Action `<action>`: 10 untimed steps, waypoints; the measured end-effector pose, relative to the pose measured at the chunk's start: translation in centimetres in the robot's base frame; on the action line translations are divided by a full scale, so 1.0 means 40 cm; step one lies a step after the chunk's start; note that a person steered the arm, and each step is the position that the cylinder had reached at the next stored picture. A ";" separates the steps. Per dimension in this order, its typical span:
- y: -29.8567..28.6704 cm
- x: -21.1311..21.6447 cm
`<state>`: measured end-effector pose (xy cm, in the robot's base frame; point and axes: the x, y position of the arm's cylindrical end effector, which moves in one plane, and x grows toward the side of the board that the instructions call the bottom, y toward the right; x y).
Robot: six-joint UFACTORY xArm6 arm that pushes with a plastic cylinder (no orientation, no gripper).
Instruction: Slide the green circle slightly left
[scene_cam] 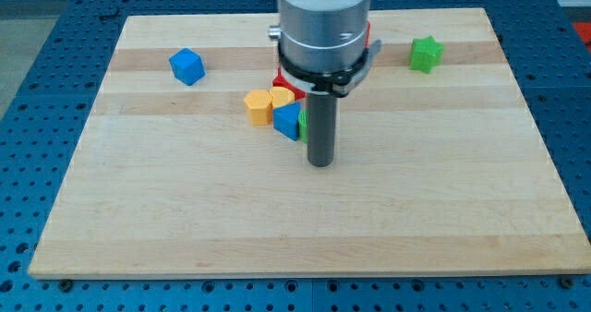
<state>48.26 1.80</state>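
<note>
The green circle shows only as a thin green sliver between a blue block and my rod, near the board's middle. My tip rests on the board just right of and below that sliver, and the rod hides most of the green block. Left of the blue block sit an orange block and a yellow block. A red block peeks out behind them, partly hidden by the arm.
A blue block lies at the upper left. A green star-shaped block lies at the upper right. The wooden board sits on a blue perforated table. The arm's grey body covers the top centre.
</note>
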 end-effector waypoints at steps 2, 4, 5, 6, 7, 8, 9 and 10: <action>-0.008 -0.069; 0.069 -0.032; 0.072 -0.053; 0.072 -0.077; 0.073 -0.092; 0.073 -0.108; 0.073 -0.126; 0.073 -0.128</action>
<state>43.16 4.70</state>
